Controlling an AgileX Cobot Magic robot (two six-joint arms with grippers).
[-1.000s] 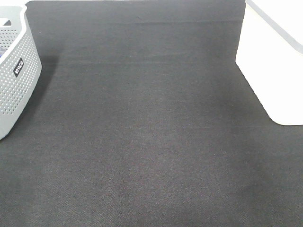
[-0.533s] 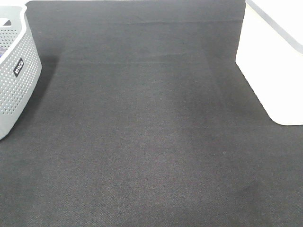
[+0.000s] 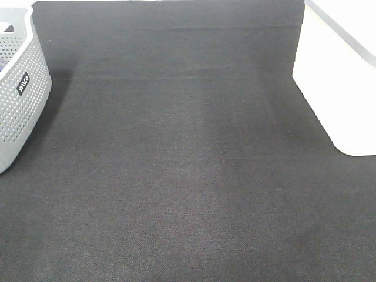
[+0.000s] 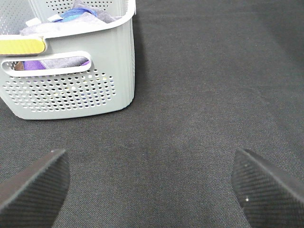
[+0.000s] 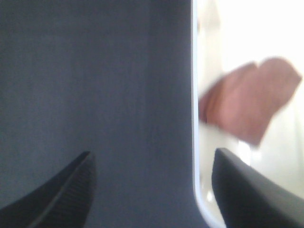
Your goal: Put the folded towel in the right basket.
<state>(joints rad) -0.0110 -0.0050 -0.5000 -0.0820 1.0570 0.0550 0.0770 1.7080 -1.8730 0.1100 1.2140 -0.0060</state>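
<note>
Lab tabletop: black mat [image 3: 188,176], two baskets.

- Surface [image 3: 188,176]: dark charcoal, fine woven texture.
- Left basket [image 3: 20,111], at the left edge: light grey, dotted with perforations, small black label.
- Right basket [image 3: 341,76], upper right: plain white.
- Towel [image 5: 247,104]: reddish brown.

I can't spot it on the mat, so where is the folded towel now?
In the right wrist view the reddish-brown folded towel lies inside the white right basket, past its rim; the exterior high view shows only that basket's outer wall.
</note>
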